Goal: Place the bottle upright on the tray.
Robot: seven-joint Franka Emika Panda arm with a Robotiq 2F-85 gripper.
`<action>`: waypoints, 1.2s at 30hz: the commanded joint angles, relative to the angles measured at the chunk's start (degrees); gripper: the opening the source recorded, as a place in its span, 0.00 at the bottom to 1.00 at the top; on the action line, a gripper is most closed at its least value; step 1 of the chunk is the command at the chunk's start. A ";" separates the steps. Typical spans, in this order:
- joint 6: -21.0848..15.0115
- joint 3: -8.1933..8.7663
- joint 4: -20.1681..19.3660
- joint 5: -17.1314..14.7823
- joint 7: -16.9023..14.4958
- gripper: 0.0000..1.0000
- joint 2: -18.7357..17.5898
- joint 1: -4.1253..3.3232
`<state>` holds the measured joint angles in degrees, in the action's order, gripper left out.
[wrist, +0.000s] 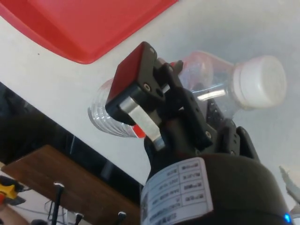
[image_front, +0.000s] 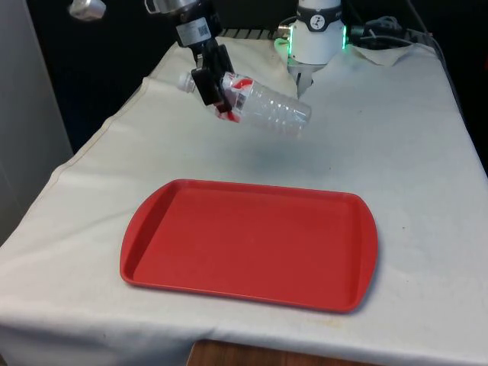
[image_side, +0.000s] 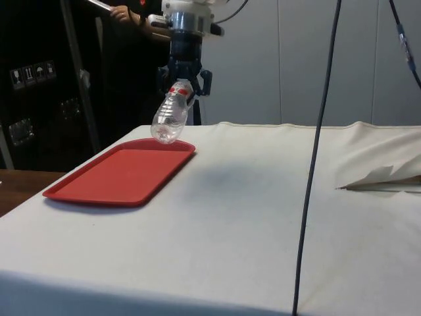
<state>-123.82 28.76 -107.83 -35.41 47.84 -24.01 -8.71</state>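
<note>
nearest the front camera i see the red tray [image_front: 252, 244] flat on the white cloth [image_front: 412, 152], nothing on it. beyond its far edge, up in the air, my gripper [image_front: 216, 90] has its fingers clamped on the clear bottle [image_front: 263, 105] near the neck end, at the red label. bottle is off the table and lying close to horizontal: white cap [image_front: 185, 81] sticks out toward the front view's left, body and base run off to the front view's right and dip a bit lower. side view puts the bottle [image_side: 171, 117] hanging under the gripper [image_side: 185, 89], base end low, just over the tray's [image_side: 118, 178] far rim. wrist view agrees, cap [wrist: 260, 82] on one side of the fingers [wrist: 133, 86], ribbed body on the other. so the long axis is roughly crosswise to the fingers, and i judge the next move needs a wrist rotation to bring the base down and cap up, plus a short carry toward the tray middle before lowering. a person's hand [image_side: 120, 12] shows behind the arm in the side view.
</note>
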 commanded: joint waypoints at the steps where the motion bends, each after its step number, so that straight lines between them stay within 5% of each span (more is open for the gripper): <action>1: -0.86 0.29 -0.06 0.57 0.97 0.12 0.23 -0.52; 3: -0.29 -0.06 0.29 0.52 0.69 0.12 0.00 -0.06; 4: -1.15 0.17 0.29 1.09 1.60 0.12 0.17 -0.52; 12: -2.46 -0.40 1.66 3.90 4.93 0.12 0.06 -0.63; 13: -1.83 -0.69 1.60 3.38 4.01 0.12 0.00 -0.17; 14: -2.64 -0.46 1.89 4.24 5.33 0.12 0.06 -0.69; 23: -2.41 -1.32 3.72 7.10 8.25 0.12 0.00 -0.29; 24: -3.04 -1.15 4.24 8.25 9.85 0.12 -0.06 -0.74; 33: -2.46 -1.89 5.84 11.06 12.49 0.12 0.00 -0.40; 36: -2.92 -1.78 6.82 12.89 14.67 0.12 -0.17 -0.80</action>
<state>-126.28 26.64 -101.18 -22.75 61.82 -24.01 -9.11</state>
